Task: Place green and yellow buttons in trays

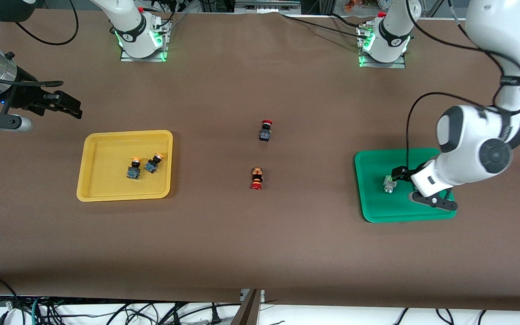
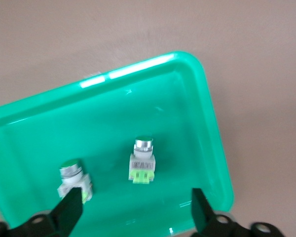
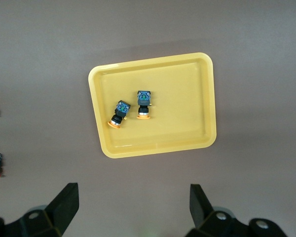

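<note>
The left gripper point(image 2: 135, 210) is hanging released over the green tray point(image 1: 373, 205), two green buttons point(image 2: 142, 160) lying inside; the right gripper point(image 1: 63, 104), also released, is waiting near the yellow tray point(image 1: 89, 189).

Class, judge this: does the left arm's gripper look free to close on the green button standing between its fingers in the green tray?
Probably yes. The left gripper hangs open over the green tray, and that green button stands clear of the rim. The second green button sits close beside one finger and might get nudged.
</note>
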Tool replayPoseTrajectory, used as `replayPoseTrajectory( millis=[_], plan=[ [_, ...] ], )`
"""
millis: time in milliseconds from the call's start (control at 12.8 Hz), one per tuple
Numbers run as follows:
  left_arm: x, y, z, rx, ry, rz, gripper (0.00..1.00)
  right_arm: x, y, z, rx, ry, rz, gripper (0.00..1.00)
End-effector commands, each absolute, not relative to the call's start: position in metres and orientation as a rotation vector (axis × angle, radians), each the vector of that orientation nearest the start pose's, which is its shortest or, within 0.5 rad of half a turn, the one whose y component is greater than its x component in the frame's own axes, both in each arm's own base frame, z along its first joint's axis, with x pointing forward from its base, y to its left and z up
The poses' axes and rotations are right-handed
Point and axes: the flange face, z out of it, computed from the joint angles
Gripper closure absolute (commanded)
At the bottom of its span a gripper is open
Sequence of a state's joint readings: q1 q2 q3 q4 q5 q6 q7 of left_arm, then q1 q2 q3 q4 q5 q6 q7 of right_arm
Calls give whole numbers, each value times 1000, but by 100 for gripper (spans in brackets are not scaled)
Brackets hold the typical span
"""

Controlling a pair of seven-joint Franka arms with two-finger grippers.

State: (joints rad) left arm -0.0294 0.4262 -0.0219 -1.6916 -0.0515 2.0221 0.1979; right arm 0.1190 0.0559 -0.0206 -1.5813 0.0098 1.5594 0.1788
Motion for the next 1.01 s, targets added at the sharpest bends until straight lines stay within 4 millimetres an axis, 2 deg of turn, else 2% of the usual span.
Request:
replayPoseTrajectory(
  millis=[0, 156, 312, 546, 702, 780, 936],
  plan=[
    [661, -16, 413, -3185, 300, 105, 0, 567, 57, 593, -3151, 123, 114, 1],
    [661, 4, 473, -3175, 254, -18, 0, 567, 58, 593, -3150, 123, 117, 1],
    [647, 9, 521, -3183, 191, -15, 0, 567, 58, 593, -3149, 123, 114, 1],
    [627, 7, 572, -3188, -29, 107, 0, 567, 58, 593, -3149, 121, 115, 1],
    [613, 2, 591, -3183, -126, 135, 0, 567, 58, 593, -3149, 121, 115, 1],
    [609, -6, 595, -3182, -133, 149, 0, 567, 58, 593, -3149, 123, 114, 1],
    [608, -8, 595, -3160, -146, 160, 0, 567, 58, 593, -3149, 123, 114, 1]
  ],
)
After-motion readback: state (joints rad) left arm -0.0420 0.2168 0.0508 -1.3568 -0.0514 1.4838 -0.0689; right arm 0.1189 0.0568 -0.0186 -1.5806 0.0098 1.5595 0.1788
